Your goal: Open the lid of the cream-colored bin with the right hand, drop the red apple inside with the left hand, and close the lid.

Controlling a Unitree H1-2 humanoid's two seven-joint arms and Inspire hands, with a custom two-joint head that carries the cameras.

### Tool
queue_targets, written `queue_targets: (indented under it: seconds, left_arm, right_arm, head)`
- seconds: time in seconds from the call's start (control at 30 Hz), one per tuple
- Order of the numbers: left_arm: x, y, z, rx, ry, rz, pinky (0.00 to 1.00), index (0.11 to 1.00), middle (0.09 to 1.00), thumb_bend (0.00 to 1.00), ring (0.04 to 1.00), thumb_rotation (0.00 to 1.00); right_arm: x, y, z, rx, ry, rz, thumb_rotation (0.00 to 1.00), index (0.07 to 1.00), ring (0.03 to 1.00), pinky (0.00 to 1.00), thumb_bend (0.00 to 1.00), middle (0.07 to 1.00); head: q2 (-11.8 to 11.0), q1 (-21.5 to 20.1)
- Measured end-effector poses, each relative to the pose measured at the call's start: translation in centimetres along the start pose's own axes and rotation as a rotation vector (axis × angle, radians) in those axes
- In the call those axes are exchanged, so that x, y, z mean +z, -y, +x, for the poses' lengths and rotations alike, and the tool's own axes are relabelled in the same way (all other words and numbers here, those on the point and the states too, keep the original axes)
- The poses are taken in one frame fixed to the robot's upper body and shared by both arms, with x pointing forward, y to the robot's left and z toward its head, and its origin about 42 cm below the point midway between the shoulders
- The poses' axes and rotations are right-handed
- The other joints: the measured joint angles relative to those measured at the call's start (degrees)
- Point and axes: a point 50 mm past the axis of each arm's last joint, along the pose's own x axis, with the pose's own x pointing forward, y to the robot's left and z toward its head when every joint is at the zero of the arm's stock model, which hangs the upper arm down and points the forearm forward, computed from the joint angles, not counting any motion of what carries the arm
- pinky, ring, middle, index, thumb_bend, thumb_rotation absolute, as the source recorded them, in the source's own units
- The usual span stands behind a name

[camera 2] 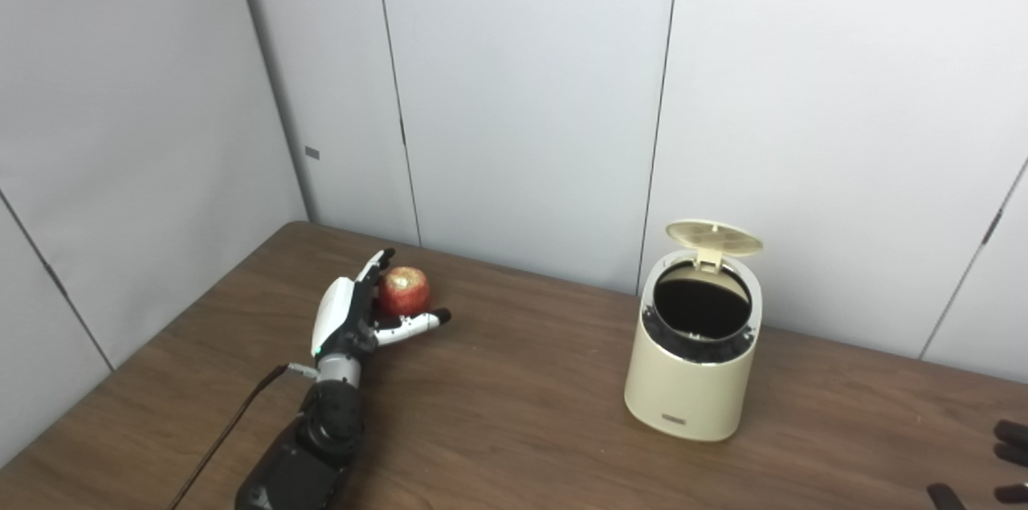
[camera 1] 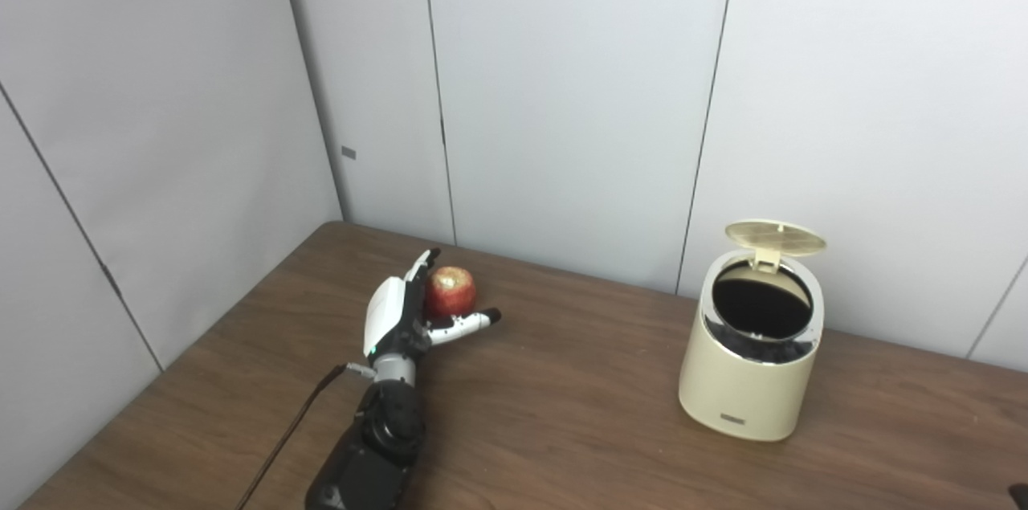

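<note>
Dark fingertips of the right hand (camera 2: 996,466) poke in at the bottom right corner of the right eye view, well above the table (camera 2: 514,422); too little of it shows to tell whether it is spread or closed. Wood-grain brown laminate covers the single tabletop, smooth and matte. On the left side, the left hand (camera 1: 409,309), with a white shell on its back, a black forearm and a thin dark cable trailing from the wrist, stands on its edge with the fingers spread: the long fingers reach up along the near left side of the apple (camera 1: 450,291) and the thumb juts out just in front of it. Whether they press the fruit cannot be told. One apple is there, red and round with a pale, speckled top, resting on the table. Well apart to the right stands one bin (camera 1: 743,381), a glossy cream cylinder with a silvery rim and a dark inside. Its round lid (camera 1: 775,237) is hinged up at the back. A small grey label low on its front is too small to read. Behind the table, pale grey wall panels (camera 1: 562,92) meet at thin dark seams.
</note>
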Motion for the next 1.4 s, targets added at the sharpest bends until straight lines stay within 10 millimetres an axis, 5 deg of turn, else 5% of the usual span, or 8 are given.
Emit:
queue_targets:
  seconds: [0.23,0.53,0.87,0.93,1.0,1.13,1.33,1.4]
  left_arm:
    - [-0.1,0.2,1.2,0.043,-0.032,0.009,0.66,0.885,0.854,1.00,0.789,0.20]
    - [-0.5,0.8,1.8,0.105,-0.032,0.069,0.54,0.681,0.662,0.92,0.626,0.01]
    - [-0.4,0.5,2.5,0.097,-0.033,0.192,0.44,0.576,0.566,0.84,0.508,0.00]
    - [-0.3,0.5,2.5,0.095,-0.029,0.227,0.40,0.533,0.511,0.59,0.458,0.00]
    - [-0.4,0.4,2.6,0.102,-0.028,0.262,0.35,0.526,0.492,0.52,0.420,0.00]
    - [-0.7,0.1,2.4,0.114,-0.017,0.293,0.26,0.516,0.464,0.50,0.387,0.00]
    - [-0.8,-0.9,1.2,0.091,0.006,0.251,0.32,0.477,0.498,0.50,0.426,0.00]
    - [-0.8,-1.1,0.8,0.093,0.021,0.238,0.28,0.508,0.484,0.50,0.388,0.00]
  right_arm:
    - [0.1,0.1,-0.1,-0.001,0.000,-0.001,0.00,0.642,0.631,0.43,0.40,0.666]
    - [0.4,0.2,-0.4,0.009,-0.001,0.001,0.00,0.636,0.620,0.43,0.40,0.660]
    - [0.8,0.2,-0.9,0.011,-0.003,0.005,0.00,0.639,0.624,0.43,0.40,0.664]
    - [0.9,0.1,-1.0,0.012,-0.003,0.006,0.00,0.640,0.625,0.43,0.40,0.664]
    - [1.0,0.0,-1.1,0.015,-0.001,0.005,0.00,0.640,0.626,0.43,0.40,0.664]
    - [1.3,-0.3,-1.3,0.015,0.000,0.004,0.00,0.634,0.620,0.43,0.40,0.657]
    - [2.5,-0.8,-1.4,0.003,-0.007,-0.005,0.00,0.622,0.563,0.43,0.40,0.626]
    - [3.3,-1.2,-1.4,0.004,-0.008,-0.004,0.73,0.618,0.503,0.34,0.46,0.563]
  head:
    - [0.3,-1.0]
    - [0.7,-2.3]
    - [1.3,-3.9]
    - [1.3,-4.0]
    - [1.4,-4.4]
    - [1.5,-5.7]
    - [1.8,-10.0]
    - [2.1,-14.0]
